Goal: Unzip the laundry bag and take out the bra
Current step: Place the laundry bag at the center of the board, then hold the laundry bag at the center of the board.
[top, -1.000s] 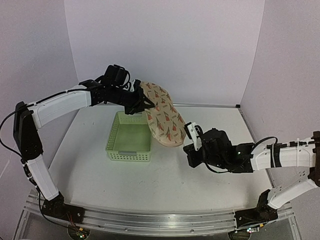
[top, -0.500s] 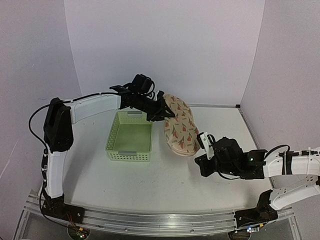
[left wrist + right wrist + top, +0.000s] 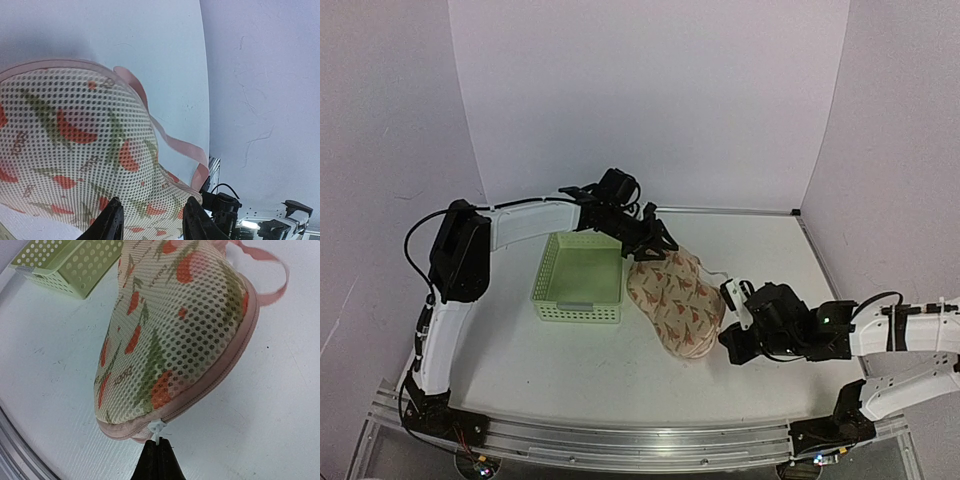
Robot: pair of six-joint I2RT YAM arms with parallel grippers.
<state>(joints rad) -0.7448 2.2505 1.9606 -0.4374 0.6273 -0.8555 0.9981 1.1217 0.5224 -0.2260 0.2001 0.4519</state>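
Observation:
The laundry bag (image 3: 675, 300), cream mesh with orange-red and green motifs and pink edging, lies tilted on the table to the right of the basket. My left gripper (image 3: 645, 245) is opening at its far end; in the left wrist view the bag (image 3: 75, 150) fills the space between my fingers (image 3: 112, 222). My right gripper (image 3: 728, 332) is at the bag's near right end. In the right wrist view it (image 3: 158, 446) is shut on the white zipper pull (image 3: 158, 429) at the bag's (image 3: 170, 330) rim. The zipper looks closed. The bra is hidden.
A light green lattice basket (image 3: 545, 270) stands left of the bag and also shows in the right wrist view (image 3: 65, 260). A pink hanging loop (image 3: 270, 285) trails from the bag's far end. White walls close in the back and sides.
My left arm carried the bag from above the basket rightward and down to the table. My right gripper followed it and now holds the zipper pull at the near end.

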